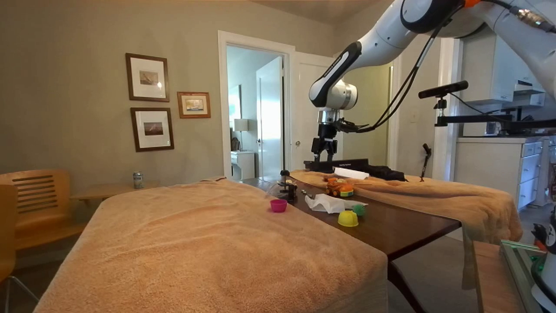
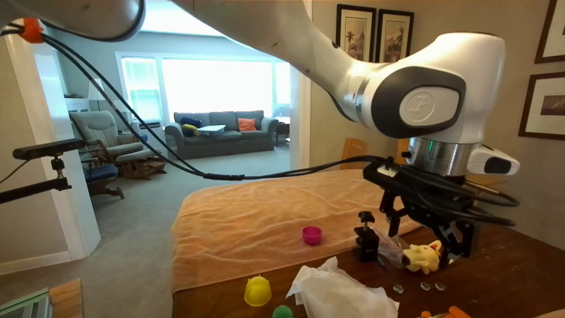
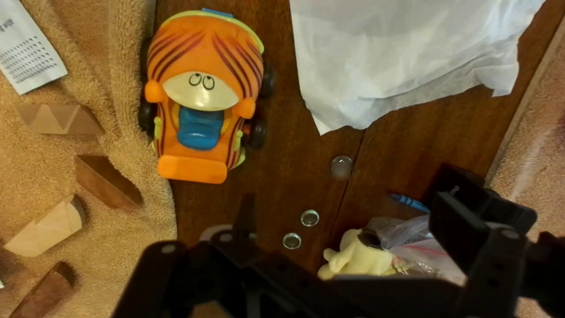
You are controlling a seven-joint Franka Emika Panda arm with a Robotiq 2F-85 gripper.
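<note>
Dark brown wooden table (image 1: 408, 228) is the largest piece; peach-tan terry cloth (image 1: 208, 252) flanks its bare strip on both sides. Crumpled white sheet (image 2: 344, 293), thin paper or fabric, lies on the wood; taken as landmark. Black two-finger gripper (image 2: 419, 249) hangs over the table, off one end of the sheet; fingers stand wide apart, nothing held. Orange toy car (image 3: 205, 95), apparently hard plastic, with cream face and blue seat, sits beside the sheet, not touching it. Black screw clamp (image 2: 367, 247) stands near the sheet, at the cloth's edge; clear plastic bag (image 3: 423, 254) lies farther from the sheet than that. Nearest the claw in an exterior view: pale yellow plush toy (image 3: 364, 258) with ears, on the wood, apart from the sheet, bag alongside; whether the plastic touches it, cannot tell. Handling, by judgement: light, soft, compressible, grippy fabric, not fragile. Best hold: across the trunk, gentle squeeze; an ear or limb would let it twist, and loose plastic could get pinched along with it. Yellow dome-shaped cup (image 2: 258, 291) sits near the sheet's opposite end; bright pink round cup (image 2: 312, 235) rests on the cloth, apart from the sheet; green spiky ball (image 2: 282, 312) lies just beside the sheet. Blue crayon-like stick (image 3: 410, 202) lies between sheet and bag; three clear glass pebbles (image 3: 310, 217) lie between sheet and plush toy.
</note>
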